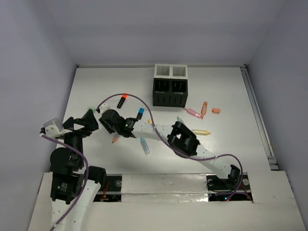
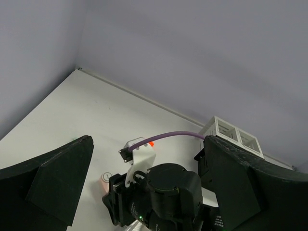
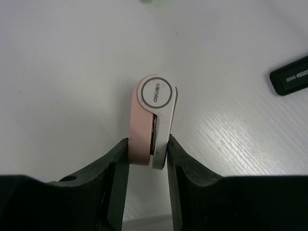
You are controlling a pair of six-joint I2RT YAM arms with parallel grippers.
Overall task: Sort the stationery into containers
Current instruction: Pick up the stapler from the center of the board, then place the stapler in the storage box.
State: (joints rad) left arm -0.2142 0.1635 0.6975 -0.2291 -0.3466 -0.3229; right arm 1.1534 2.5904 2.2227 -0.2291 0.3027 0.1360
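The left arm and right arm are wearing white link shells broken by black joint housings. A thin purple cable is arching above the right arm's rounded black wrist housing, where a small green light is glowing. Flanking that housing, the left gripper is showing matte black, faceted, wedge-shaped fingers

Right wrist view: your black marker runs off the right edge; pink-white item lower end visible between the fingers.
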